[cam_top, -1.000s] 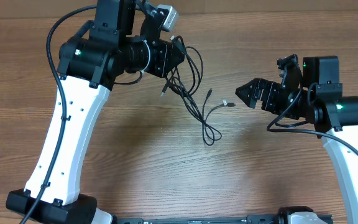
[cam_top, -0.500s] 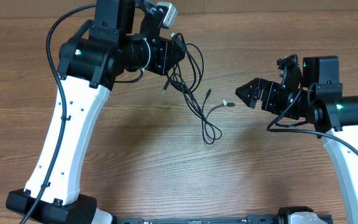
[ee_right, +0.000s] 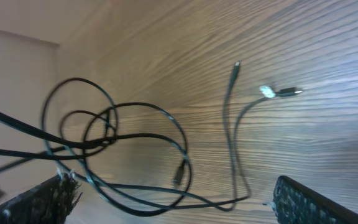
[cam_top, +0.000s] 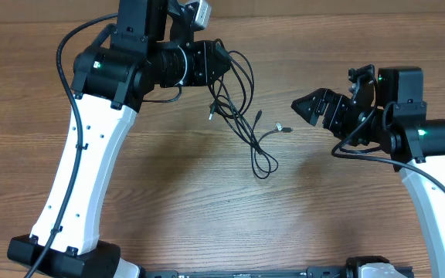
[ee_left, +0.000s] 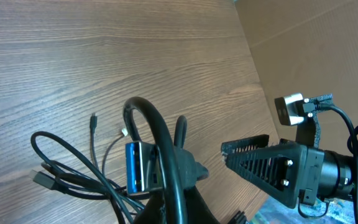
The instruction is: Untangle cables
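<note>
Overhead: left gripper (cam_top: 221, 62) is clamped on the cables (cam_top: 240, 125), which trail down onto the table (cam_top: 168, 193). The right gripper (cam_top: 306, 108) is near them, jaws wide and empty. Left wrist: cables (ee_left: 143, 103) are pinched at a loop. Right wrist: cables (ee_right: 107, 127) lie in crossed loops ahead. Risk: pulling them apart may cinch that crossing tight.

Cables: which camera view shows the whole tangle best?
The overhead view: the cables show whole, from the left pincer down to the loose plug ends on the table. The right wrist view shows the crossing loops close up but blurred; the left wrist view shows only a few strands.
</note>
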